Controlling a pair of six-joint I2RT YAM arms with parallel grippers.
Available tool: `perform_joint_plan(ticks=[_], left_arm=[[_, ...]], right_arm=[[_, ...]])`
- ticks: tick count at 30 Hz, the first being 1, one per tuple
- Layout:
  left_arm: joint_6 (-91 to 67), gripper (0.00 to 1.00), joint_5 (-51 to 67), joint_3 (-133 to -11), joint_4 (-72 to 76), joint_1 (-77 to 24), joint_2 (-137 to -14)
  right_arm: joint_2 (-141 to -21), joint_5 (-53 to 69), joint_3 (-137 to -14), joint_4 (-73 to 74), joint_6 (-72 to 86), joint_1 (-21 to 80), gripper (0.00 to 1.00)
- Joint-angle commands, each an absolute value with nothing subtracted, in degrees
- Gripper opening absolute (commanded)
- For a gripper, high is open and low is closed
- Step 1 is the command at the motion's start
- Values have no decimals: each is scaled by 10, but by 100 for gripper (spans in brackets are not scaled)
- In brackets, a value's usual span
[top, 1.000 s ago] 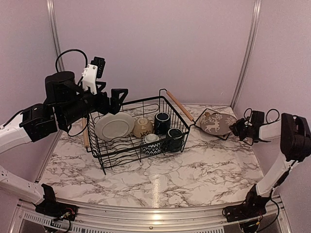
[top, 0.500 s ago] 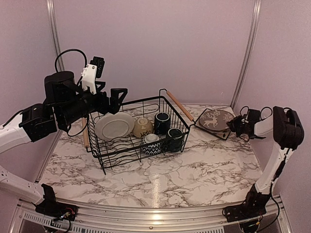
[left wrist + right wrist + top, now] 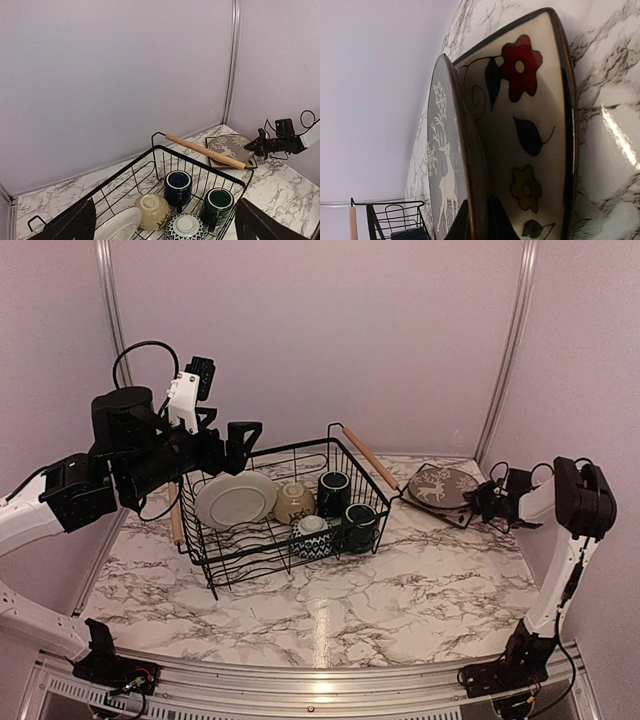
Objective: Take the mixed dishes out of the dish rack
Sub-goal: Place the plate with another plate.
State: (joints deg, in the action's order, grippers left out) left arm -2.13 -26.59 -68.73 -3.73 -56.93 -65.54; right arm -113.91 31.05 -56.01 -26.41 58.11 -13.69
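The left claw hangs released, jaws spread wide, above the far-left end of the dish rack. The rack stands left of centre on the marble counter. It holds a white plate, a cream bowl, a patterned bowl and two dark mugs. Right of the rack, on the counter, the reindeer plate is tilted just above the square floral plate. The right claw is starting to open at the reindeer plate's right rim, one finger between the two plates.
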Motion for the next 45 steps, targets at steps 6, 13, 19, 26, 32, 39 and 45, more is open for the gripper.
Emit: perform_joint_plan(ticks=[6,13,19,26,32,39,45], left_arm=[[-22,99,-264,-695,-42,-566,-660],[-18,99,-263,-696,-42,-566,-664],[-16,99,-271,-700,-50,-566,-672],[-22,99,-264,-710,-62,-563,-682],[-26,99,-263,-710,-67,-563,-679],[-28,99,-256,-714,-68,-561,-683],[-30,99,-256,-715,-69,-561,-683]], right_arm=[[-1107,299,-594,-194,473,-139,38],[-1066,261,-599,-101,402,-138,60],[-1045,228,-600,-39,359,-139,71],[-1063,216,-625,17,319,-138,75],[-1060,180,-630,63,276,-139,78],[-1085,176,-658,78,254,-138,76],[-1122,182,-713,96,244,-118,73]])
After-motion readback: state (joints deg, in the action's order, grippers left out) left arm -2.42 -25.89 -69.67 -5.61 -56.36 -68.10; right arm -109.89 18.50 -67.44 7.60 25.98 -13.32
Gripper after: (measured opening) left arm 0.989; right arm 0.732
